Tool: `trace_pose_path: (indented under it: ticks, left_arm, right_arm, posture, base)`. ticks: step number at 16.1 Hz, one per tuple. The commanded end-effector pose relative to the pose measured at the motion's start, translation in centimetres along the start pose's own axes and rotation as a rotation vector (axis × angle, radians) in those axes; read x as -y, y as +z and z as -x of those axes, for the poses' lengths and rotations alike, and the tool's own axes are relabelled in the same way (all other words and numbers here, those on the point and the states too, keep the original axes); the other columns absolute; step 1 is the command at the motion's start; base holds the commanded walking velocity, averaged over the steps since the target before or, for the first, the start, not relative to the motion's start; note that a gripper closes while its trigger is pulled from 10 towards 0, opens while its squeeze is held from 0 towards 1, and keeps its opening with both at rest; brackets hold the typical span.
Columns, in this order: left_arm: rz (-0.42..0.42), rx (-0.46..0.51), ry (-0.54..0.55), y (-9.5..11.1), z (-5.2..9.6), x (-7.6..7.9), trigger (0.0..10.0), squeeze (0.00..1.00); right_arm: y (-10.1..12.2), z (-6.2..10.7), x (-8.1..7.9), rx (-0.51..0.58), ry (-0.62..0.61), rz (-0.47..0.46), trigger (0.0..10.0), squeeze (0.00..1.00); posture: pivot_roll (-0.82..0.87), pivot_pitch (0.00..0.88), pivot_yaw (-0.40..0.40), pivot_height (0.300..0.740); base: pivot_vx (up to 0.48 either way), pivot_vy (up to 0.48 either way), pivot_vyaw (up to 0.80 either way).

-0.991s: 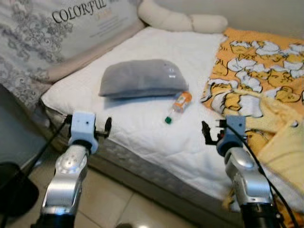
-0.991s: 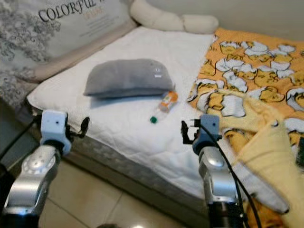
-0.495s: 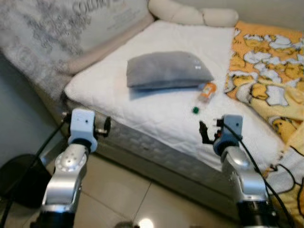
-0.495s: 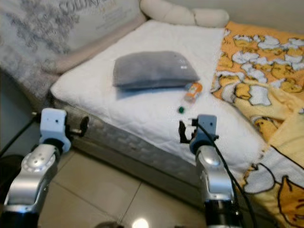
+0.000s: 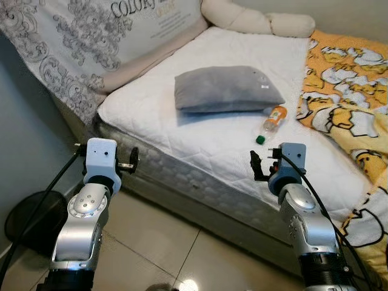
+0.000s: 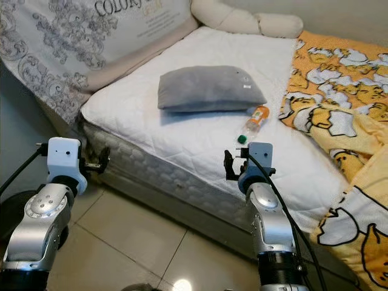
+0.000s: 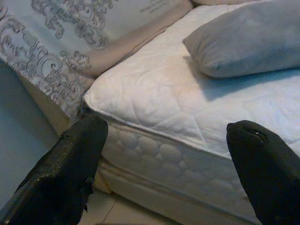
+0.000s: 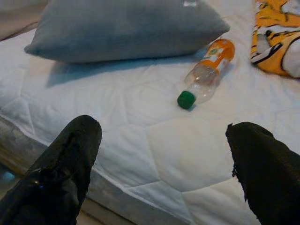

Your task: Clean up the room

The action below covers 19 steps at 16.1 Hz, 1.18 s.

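I stand on a tiled floor (image 5: 157, 242) facing the long side edge of a bed with a white quilted mattress (image 5: 200, 145). The near mattress edge runs diagonally across my view, from the corner near my left arm toward my right arm.

My left gripper (image 7: 168, 164) hangs in open air over the floor, just outside the mattress corner, touching nothing. Its 2 black fingers (image 7: 65, 173) are spread wide apart with nothing between them.

My right gripper (image 8: 164, 173) is raised just short of the near mattress edge, also touching nothing. Its 2 fingers (image 8: 61, 173) are likewise spread wide and hold nothing.

The thing to tidy, a clear plastic bottle (image 5: 270, 123) with an orange label and a green cap, lies on its side on the mattress. Its cap end points toward the near edge, and bare mattress lies between it and that edge. Its far end lies just beside a grey pillow (image 5: 225, 89), which rests flat in the middle of the mattress; whether the 2 touch I cannot tell.

An orange and yellow cartoon-print blanket (image 5: 351, 115) covers the right side of the bed and spills over the near edge by my right arm. A large patterned cushion with lettering (image 5: 103, 42) leans along the left end of the bed. A cream bolster (image 5: 260, 21) lies along the far edge. A dark round object (image 5: 27, 215) sits on the floor to my left.
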<state>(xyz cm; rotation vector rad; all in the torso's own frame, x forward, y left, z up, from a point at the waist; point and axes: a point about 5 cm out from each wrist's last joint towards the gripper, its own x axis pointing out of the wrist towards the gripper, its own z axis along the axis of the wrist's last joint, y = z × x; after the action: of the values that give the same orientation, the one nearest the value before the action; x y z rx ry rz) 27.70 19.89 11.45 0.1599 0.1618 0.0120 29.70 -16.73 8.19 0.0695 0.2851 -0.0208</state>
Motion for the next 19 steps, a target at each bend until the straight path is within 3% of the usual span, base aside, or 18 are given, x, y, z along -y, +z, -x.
trace_pose_path:
  ticks: [1,5,8,17,19]
  left_arm:
    - [0.008,0.008,0.002,0.22,-0.17,-0.12,10.0,0.00]
    - [0.019,0.007,0.005,0.12,-0.14,-0.01,10.0,0.00]
    - [0.023,0.008,0.005,0.11,-0.14,0.13,10.0,0.00]
    - [0.030,0.010,0.013,0.23,-0.49,0.24,10.0,0.00]
    - [0.030,0.011,0.014,0.24,-0.52,0.29,10.0,0.00]
  right_arm:
    - [0.24,-0.15,0.18,0.006,-0.008,-0.001,10.0,0.00]
    - [0.51,-0.15,0.12,0.018,0.009,-0.009,10.0,0.00]
    - [0.48,-0.19,0.37,0.013,0.003,0.006,10.0,0.00]
    - [1.03,-0.43,0.37,0.025,0.050,0.072,10.0,0.00]
    - [1.08,-0.43,0.33,0.024,0.060,0.076,10.0,0.00]
  posture:
    - [0.04,0.000,0.051,0.740]
    - [0.03,0.000,0.052,0.740]
    - [0.03,0.000,0.053,0.740]
    - [0.03,0.000,0.046,0.740]
    - [0.03,0.000,0.044,0.740]
  base:
    - [0.330,0.000,0.00]
    - [0.346,0.000,0.00]
    - [0.351,0.000,-0.71]
    - [0.350,0.000,0.00]
    - [0.349,0.000,0.80]
